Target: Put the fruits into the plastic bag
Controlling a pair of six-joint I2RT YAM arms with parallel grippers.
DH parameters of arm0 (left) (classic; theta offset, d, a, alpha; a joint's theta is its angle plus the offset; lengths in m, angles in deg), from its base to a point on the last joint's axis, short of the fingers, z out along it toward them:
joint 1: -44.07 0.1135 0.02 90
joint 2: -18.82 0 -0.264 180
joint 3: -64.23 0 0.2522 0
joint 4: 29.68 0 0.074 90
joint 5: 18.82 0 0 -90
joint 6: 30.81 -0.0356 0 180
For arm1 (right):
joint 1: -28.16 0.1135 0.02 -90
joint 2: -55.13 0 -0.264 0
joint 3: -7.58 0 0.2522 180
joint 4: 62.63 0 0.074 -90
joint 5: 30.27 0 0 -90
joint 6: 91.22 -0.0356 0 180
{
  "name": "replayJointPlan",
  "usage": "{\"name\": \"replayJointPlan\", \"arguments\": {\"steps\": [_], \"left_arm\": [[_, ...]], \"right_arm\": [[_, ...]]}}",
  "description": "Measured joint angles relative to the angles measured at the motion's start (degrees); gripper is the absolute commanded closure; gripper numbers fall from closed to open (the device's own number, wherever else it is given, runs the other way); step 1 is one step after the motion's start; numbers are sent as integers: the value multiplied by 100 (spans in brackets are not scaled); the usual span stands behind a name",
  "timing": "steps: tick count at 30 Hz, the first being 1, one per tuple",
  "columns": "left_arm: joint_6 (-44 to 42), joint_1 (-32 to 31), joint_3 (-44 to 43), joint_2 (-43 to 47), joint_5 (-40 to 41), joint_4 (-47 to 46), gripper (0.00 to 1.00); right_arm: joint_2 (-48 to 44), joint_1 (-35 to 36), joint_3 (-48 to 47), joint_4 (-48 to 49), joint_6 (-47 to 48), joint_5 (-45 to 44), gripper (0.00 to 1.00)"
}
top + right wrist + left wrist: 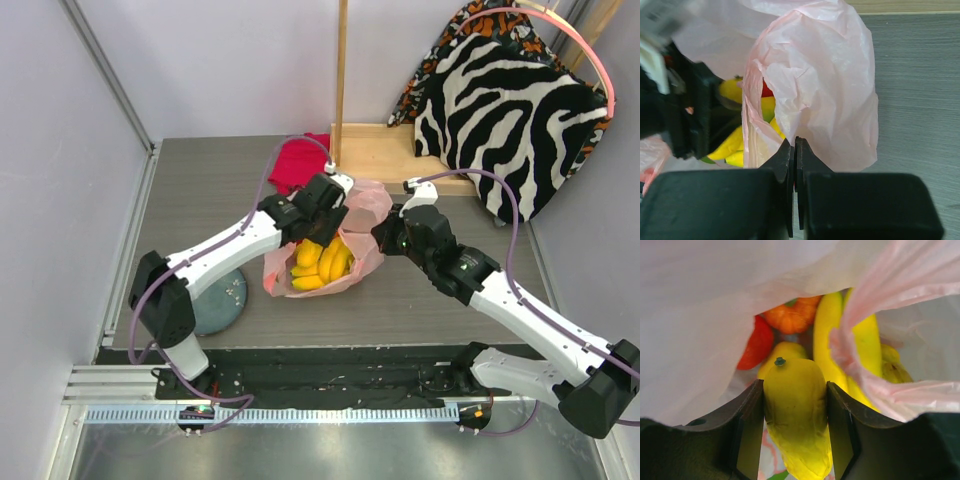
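A: What is seen from above?
B: The plastic bag (365, 205) is laid mid-frame on the worktop (450, 300), with the bananas (322, 262) inside. A plate (225, 300) is seen lower left.
A: And from the left wrist?
B: One banana is gripped low in frame by the half-open left pincer (795, 387). The orange fruit (792, 315) and red fruit (757, 345) are tucked in above. A bag fold is hung across on the right.
A: From the right wrist?
B: The bag's edge is pinched by the shut right pincer (794, 142). Only letting go seems left.

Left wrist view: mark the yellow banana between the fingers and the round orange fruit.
Yellow banana (796, 405), left wrist view, middle of its body.
Round orange fruit (790, 320), left wrist view, its ribbed front.
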Motion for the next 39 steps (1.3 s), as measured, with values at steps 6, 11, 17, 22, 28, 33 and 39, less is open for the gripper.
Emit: {"name": "replayJointPlan", "arguments": {"steps": [6, 11, 17, 22, 28, 33, 39], "left_arm": [[173, -55, 114, -369, -238, -111, 78], [269, -46, 118, -415, -299, -129, 40], [297, -44, 118, -413, -404, -201, 14], [319, -44, 118, -313, -612, -236, 0], [339, -44, 76, 195, -981, -249, 0], [339, -44, -87, 737, -1467, -264, 0], [334, -44, -162, 1563, -1803, -341, 0]], "right_arm": [[0, 0, 0, 9, -2, -2, 99], [0, 0, 0, 9, -15, -2, 99], [0, 0, 0, 9, -17, -2, 99], [0, -2, 0, 9, -17, -2, 99], [0, -4, 0, 7, -20, -11, 99], [0, -4, 0, 4, -31, -68, 99], [0, -4, 0, 0, -44, -98, 99]]}}
